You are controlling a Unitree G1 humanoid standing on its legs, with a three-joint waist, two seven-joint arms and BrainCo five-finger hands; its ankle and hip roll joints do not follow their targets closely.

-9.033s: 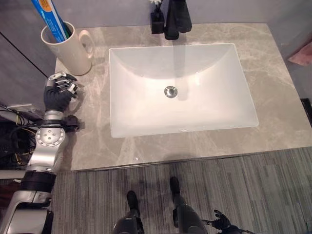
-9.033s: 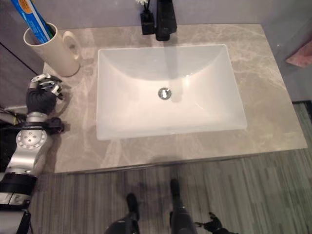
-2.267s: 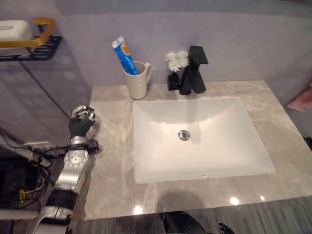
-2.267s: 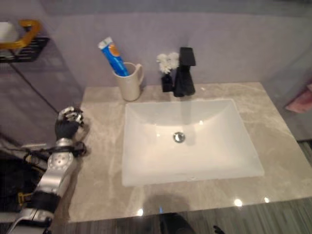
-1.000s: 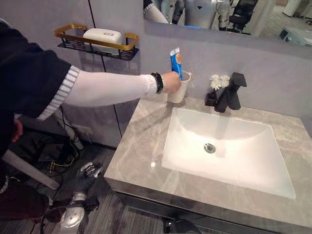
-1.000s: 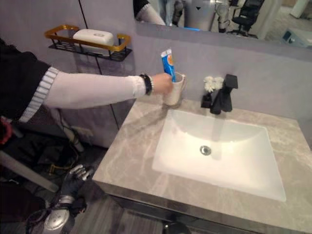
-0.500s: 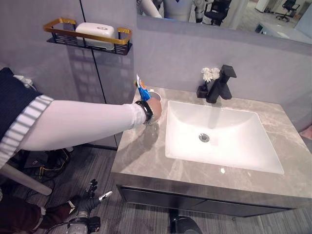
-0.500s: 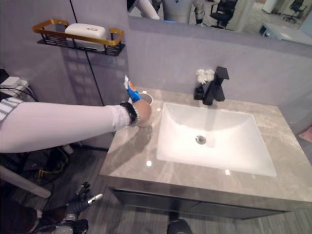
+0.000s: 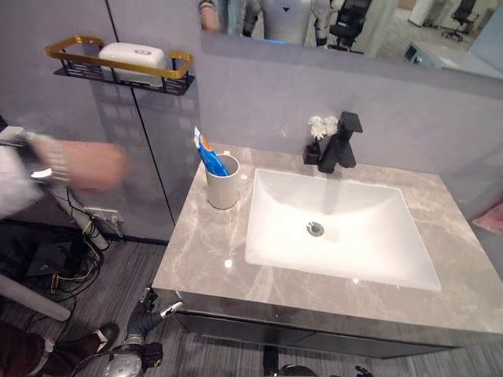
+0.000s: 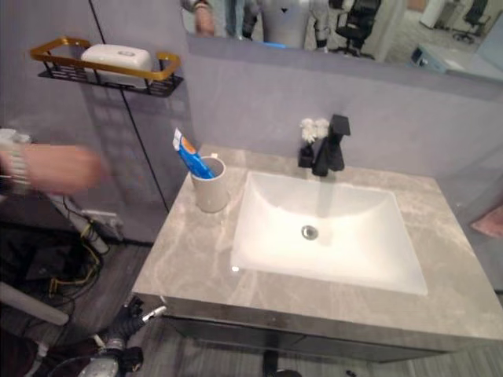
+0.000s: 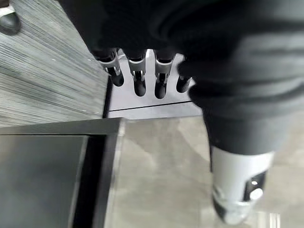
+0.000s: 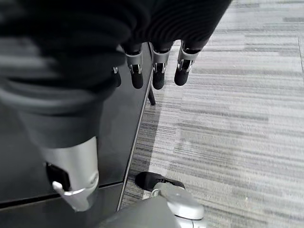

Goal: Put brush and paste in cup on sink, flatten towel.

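Note:
A cream cup (image 9: pixel 223 182) stands upright on the grey stone counter (image 9: pixel 206 251), just left of the white basin (image 9: pixel 339 228). A blue toothpaste tube (image 9: pixel 207 155) leans in it; I cannot make out a brush. My left hand (image 9: pixel 149 309) hangs below the counter's front left corner, fingers (image 11: pixel 137 80) straight and holding nothing. My right hand (image 12: pixel 159 71) hangs over the striped floor, fingers straight and holding nothing. A pink cloth (image 9: pixel 492 219) shows at the far right edge, beside the counter.
A person's blurred hand (image 9: pixel 85 165) is out to the left, away from the counter. A black faucet (image 9: pixel 341 144) and small white flowers (image 9: pixel 318 126) stand behind the basin. A gold-railed wall shelf (image 9: pixel 118 63) carries a white soap.
The person's arm has let go of the cup and pulled back to the left; the cup stays on the counter beside the basin. The camera has shifted.

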